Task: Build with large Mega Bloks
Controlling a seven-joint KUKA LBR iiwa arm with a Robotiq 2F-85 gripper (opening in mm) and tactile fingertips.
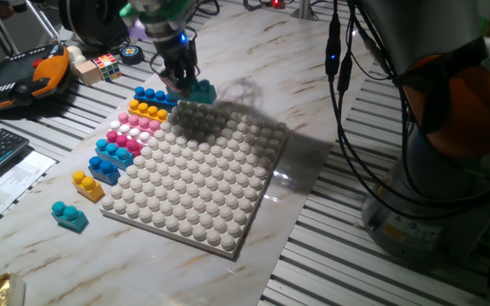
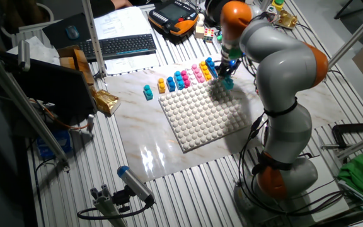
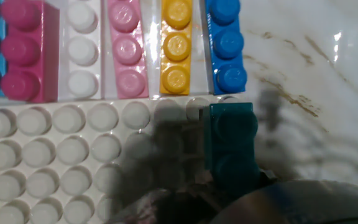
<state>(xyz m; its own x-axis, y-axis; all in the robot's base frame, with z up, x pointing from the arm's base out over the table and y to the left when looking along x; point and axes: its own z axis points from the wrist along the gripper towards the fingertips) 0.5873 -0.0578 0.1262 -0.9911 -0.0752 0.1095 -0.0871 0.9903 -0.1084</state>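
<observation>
White baseplate (image 1: 202, 178) fills mid-table. I see my gripper (image 1: 179, 78) over its far corner, clamped on a teal brick (image 1: 201, 91) (fingers mostly hidden in hand view). Along the plate's edge: blue brick (image 1: 154, 96), yellow-orange brick (image 1: 147, 110), pink bricks (image 1: 130, 132). Off alone on the table, a small light blue brick (image 1: 69, 215).

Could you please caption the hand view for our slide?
Teal brick in the claw beside the white baseplate.
</observation>
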